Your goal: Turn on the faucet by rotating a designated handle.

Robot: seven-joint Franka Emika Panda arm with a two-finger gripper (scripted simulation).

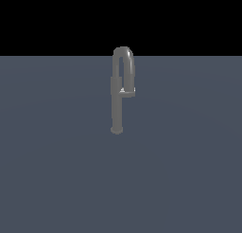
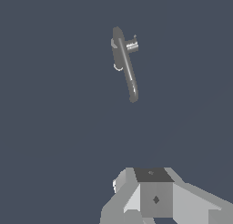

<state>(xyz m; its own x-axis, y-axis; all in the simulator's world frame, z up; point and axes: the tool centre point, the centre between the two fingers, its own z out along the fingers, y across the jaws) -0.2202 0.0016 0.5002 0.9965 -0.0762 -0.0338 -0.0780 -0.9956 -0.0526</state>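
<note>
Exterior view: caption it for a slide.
Grey faucet upright on a flat surface, handle untouched, no arm in sight.

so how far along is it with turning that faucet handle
Nothing looks done yet. The faucet stands alone on the grey surface, its handle untouched, with no arm near it in the exterior view. In the wrist view the gripper sits well apart from the faucet, holding nothing; its jaw state is unclear. The approach, contact and rotation all remain.

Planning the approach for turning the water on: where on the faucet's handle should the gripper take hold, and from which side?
Probably the free tip of the handle, the short stub pointing toward the exterior view's right from the faucet pipe. Come from that open side, below the spout's arch, jaws above and below the stub. The gripper is far from it, its opening unclear.
</note>
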